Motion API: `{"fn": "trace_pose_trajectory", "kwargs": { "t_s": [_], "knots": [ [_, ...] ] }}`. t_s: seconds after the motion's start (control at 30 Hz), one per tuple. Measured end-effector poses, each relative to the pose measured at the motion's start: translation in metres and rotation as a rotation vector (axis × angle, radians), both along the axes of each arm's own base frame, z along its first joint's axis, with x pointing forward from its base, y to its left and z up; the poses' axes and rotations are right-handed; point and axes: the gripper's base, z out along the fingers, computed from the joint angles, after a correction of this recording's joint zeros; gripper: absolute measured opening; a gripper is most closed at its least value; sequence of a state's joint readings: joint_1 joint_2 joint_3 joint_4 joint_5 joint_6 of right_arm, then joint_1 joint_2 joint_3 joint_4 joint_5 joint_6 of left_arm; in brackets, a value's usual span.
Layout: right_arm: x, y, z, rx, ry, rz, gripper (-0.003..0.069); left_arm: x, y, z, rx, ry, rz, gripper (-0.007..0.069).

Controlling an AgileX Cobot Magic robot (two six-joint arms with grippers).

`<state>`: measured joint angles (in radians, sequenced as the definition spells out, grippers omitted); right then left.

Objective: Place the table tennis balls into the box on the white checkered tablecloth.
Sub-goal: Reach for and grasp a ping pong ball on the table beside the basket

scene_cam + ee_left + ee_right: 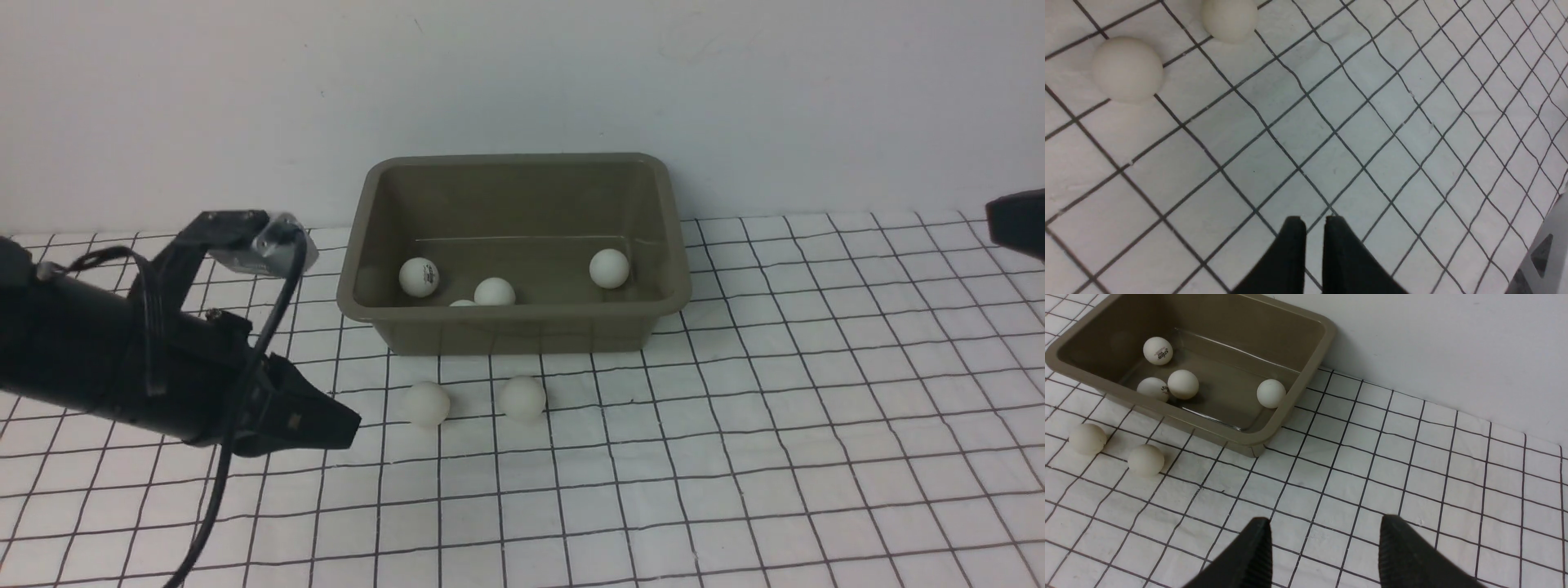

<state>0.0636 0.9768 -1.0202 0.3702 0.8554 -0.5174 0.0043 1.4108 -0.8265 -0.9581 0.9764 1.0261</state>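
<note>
Two arms framed the scene, and across the bottom of the front view ran the white checkered tablecloth (588, 523), its thin black lines slightly wavy. A black cable (219, 482) looped down at lower left in front of the left arm (98, 351). The left gripper (1314, 222) hovered at left of the frame, its fingers drawn together on nothing, only a narrow slit showing between the tips.

Beyond it, near the middle of the picture, two plain-looking table tennis balls sat on the cloth, apart from each other: one left of center (427, 403), the other close to center (522, 398).

Just behind them, in the upper middle, stood the olive-brown plastic tub (514, 331), upright on the cloth. Four more balls lay inside: a near one (463, 303) mostly hidden by the front rim, one beside it (495, 291), a logo-printed one (419, 277) at the left, and one (609, 269) at the right.

The right gripper (1325, 520) showed only as a dark piece at the right edge; its wrist view had the fingers wide apart, with nothing between them. Farthest back rose a pale wall (514, 73).
</note>
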Motion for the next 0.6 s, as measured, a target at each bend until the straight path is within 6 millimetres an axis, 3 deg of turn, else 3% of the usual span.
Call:
{"fn": "trace_pose_trajectory", "kwargs": {
  "t_s": [0.3, 0.33, 0.43, 0.47, 0.53, 0.57, 0.6],
  "knots": [
    [0.000, 0.000, 0.000, 0.001, 0.000, 0.000, 0.0335, 0.016, -0.024, -0.020, -0.044, -0.067, -0.023, 0.0095],
    [0.000, 0.000, 0.000, 0.004, 0.001, 0.001, 0.0335, 0.023, -0.033, -0.032, -0.025, -0.084, -0.029, 0.0137],
    [0.000, 0.000, 0.000, 0.004, 0.001, 0.001, 0.0335, 0.028, -0.037, -0.044, 0.002, -0.086, -0.037, 0.0192],
    [0.000, 0.000, 0.000, 0.003, 0.006, 0.003, 0.0335, 0.033, -0.040, -0.059, 0.036, -0.079, -0.041, 0.0277],
    [-0.001, 0.000, -0.001, 0.003, 0.010, 0.004, 0.0335, 0.035, -0.040, -0.065, 0.052, -0.078, -0.044, 0.0313],
    [-0.001, 0.001, -0.001, 0.003, 0.014, 0.006, 0.0335, 0.039, -0.040, -0.071, 0.066, -0.083, -0.040, 0.0395],
    [-0.001, 0.001, -0.001, 0.003, 0.016, 0.006, 0.0335, 0.039, -0.040, -0.072, 0.069, -0.090, -0.039, 0.0412]
  ]
}}
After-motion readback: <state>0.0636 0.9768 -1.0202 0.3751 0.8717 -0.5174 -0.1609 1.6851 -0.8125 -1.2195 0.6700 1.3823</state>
